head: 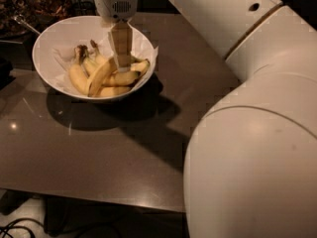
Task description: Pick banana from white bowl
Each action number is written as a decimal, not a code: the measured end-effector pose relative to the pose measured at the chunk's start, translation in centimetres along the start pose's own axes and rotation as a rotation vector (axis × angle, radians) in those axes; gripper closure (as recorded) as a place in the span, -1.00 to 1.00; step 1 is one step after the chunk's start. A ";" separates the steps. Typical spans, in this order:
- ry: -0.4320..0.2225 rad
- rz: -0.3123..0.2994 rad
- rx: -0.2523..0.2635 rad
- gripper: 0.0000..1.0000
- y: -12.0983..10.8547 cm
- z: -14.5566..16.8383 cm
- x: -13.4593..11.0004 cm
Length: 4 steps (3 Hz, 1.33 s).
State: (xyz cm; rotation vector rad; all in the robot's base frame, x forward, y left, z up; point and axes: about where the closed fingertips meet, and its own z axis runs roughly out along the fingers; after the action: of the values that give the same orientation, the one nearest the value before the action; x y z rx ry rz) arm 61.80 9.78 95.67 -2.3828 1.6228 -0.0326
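Observation:
The white bowl [49,33], lined with crinkled white paper, stands at the back left of the dark table. Several yellow bananas lie in it. The banana [99,77], the longest and most curved, lies across the middle, leaning over the shorter ones. My gripper [121,58] hangs from above into the bowl, its tip at the upper end of that banana, seemingly touching it. The shorter bananas [125,77] lie beside and under it.
The dark table [124,152] reaches to a front edge near the bottom. My large white arm [257,133] fills the right side. A dish of dark items [44,4] and a spoon handle [25,25] sit behind the bowl. Cables lie on the floor at lower left.

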 end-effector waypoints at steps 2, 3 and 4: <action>0.055 -0.038 -0.048 -0.34 -1.3 3.7 -1.2; 0.080 -0.054 -0.061 -0.26 -1.9 4.8 -1.6; 0.096 -0.062 -0.072 -0.18 -2.3 5.6 -1.8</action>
State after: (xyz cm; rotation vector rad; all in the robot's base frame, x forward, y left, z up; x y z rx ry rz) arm 64.11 13.35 90.95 -2.5209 1.6172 -0.1034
